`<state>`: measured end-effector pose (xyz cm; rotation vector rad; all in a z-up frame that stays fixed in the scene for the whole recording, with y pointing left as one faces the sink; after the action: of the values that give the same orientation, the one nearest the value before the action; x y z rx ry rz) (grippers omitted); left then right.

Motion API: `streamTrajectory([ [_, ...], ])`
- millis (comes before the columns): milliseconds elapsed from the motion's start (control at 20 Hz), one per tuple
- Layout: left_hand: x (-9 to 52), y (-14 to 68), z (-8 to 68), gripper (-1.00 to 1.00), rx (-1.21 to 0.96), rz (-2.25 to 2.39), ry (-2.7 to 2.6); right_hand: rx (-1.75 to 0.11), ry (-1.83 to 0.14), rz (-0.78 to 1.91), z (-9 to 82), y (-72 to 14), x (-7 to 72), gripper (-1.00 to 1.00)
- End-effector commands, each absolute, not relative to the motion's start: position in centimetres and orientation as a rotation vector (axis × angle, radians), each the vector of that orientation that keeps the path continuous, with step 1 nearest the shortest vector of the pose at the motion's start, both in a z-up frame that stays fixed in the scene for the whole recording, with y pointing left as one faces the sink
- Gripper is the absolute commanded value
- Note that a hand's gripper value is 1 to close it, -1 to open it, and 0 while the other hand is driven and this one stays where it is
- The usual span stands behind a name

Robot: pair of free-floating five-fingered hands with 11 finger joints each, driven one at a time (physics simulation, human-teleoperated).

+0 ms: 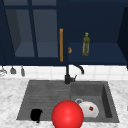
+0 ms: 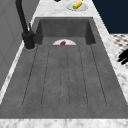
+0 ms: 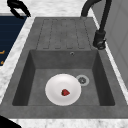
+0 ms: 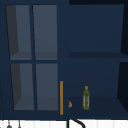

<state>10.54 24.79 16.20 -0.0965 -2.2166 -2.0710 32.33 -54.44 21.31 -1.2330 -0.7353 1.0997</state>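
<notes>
My left hand (image 1: 36, 115) hovers at the front edge of the sink's draining board (image 1: 45, 97), fingers relaxed and holding nothing. The left side view shows that hand (image 2: 123, 56) over the front counter, and the right side view shows it (image 3: 17, 7) at the far left corner. A white plate (image 1: 88, 109) with a small red piece (image 3: 65, 92) lies in the basin (image 3: 40, 75) beside the drain (image 3: 82, 80). A big red ball (image 1: 67, 115) sits in front of the sink's near edge. A black shape (image 3: 7, 123) in the corner of the right side view may be my right hand.
A black tap (image 1: 68, 75) stands behind the sink. The blue wall cabinet has a glass door (image 4: 33, 57) with a wooden handle (image 4: 61, 97); its open right side holds an olive bottle (image 4: 86, 98) and a small orange thing (image 4: 70, 104). A plate with corn (image 2: 77, 5) rests on the far counter.
</notes>
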Motion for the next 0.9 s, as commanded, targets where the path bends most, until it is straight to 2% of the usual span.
streamTrajectory([
  [0, 10.5, 24.8, 16.2, 0.0, -0.096, -2.071, -2.217, -1.238, -0.769, 1.162, 21.8, -52.4, 32.2, -1.0],
  [850, 10.5, 24.8, 16.2, 0.0, -0.096, -2.071, -2.217, -1.272, -0.85, 1.162, 21.9, -41.3, 28.1, -1.0],
])
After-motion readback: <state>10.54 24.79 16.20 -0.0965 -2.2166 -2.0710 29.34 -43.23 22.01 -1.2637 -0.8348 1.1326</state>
